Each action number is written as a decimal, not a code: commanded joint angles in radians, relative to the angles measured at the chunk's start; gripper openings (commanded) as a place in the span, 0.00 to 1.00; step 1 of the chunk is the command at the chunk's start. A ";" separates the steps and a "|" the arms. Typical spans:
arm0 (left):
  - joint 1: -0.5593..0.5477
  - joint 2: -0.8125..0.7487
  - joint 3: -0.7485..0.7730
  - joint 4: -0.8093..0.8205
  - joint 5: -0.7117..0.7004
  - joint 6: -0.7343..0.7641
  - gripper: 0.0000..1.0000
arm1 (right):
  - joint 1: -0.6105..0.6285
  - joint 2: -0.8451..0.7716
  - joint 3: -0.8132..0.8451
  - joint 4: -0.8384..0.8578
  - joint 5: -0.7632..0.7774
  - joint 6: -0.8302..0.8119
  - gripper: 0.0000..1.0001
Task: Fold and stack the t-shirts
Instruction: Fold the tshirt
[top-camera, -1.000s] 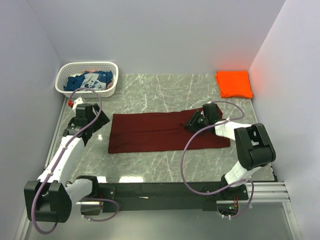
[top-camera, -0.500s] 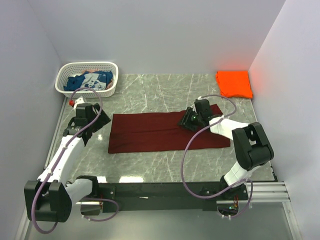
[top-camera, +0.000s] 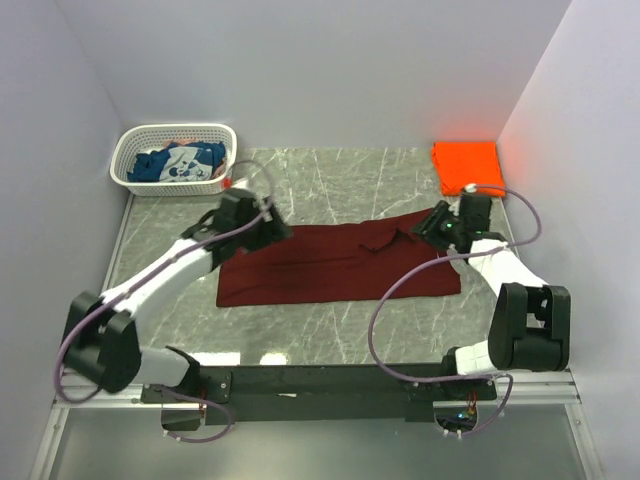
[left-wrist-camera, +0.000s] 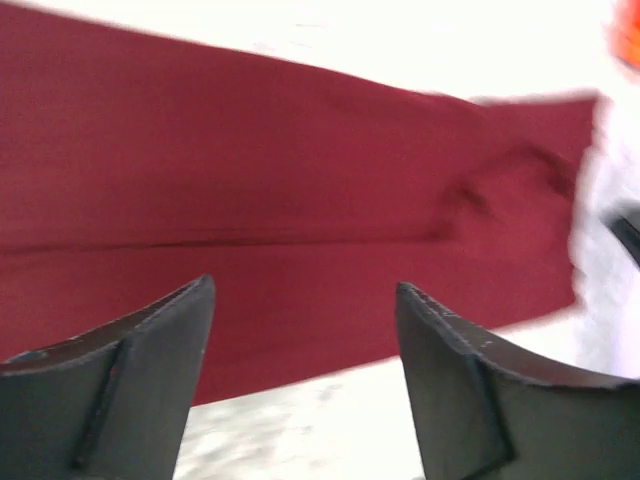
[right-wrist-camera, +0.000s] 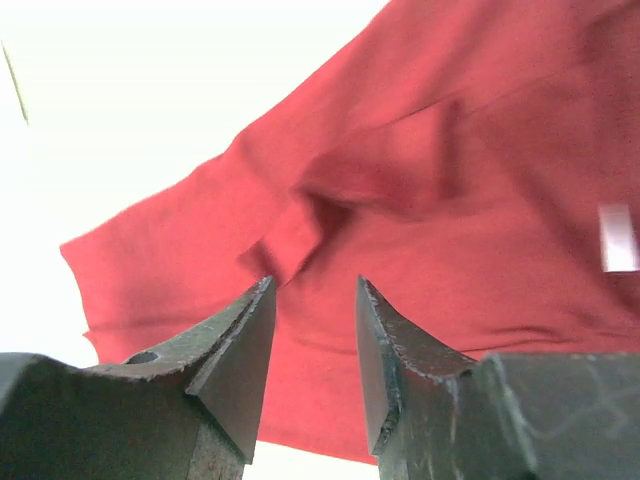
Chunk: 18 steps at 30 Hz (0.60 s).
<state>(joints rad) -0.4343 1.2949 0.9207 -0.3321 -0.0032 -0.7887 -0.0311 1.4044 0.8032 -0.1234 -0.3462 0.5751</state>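
Observation:
The dark maroon t-shirt lies spread as a wide band across the middle of the table, with a wrinkle near its upper right corner. My left gripper hovers over the shirt's upper left edge, jaws open and empty; its wrist view shows the maroon t-shirt beyond the left gripper. My right gripper is at the shirt's upper right corner, jaws partly apart with nothing between them; the right gripper looks onto the creased maroon t-shirt. The orange t-shirt lies folded at the back right. The blue t-shirt sits in the basket.
A white lattice basket stands at the back left corner. The marble table is walled on the left, back and right. A black rail with both arm bases runs along the near edge.
My left arm swung right from the table's left edge to the shirt's upper left edge, its jaws narrowing slightly. My right gripper moved back right to the upper corner; the cloth there shifted and wrinkled.

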 joint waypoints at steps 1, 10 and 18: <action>-0.105 0.098 0.128 0.108 0.057 -0.072 0.76 | -0.081 0.005 -0.010 0.037 -0.099 0.006 0.44; -0.273 0.480 0.461 0.163 0.103 -0.113 0.79 | -0.196 0.131 -0.099 0.260 -0.263 0.203 0.48; -0.346 0.757 0.765 0.151 0.114 -0.043 0.74 | -0.210 0.225 -0.107 0.321 -0.283 0.246 0.49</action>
<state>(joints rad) -0.7547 2.0079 1.5787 -0.2062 0.0917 -0.8742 -0.2298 1.6138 0.7006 0.1150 -0.5930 0.7860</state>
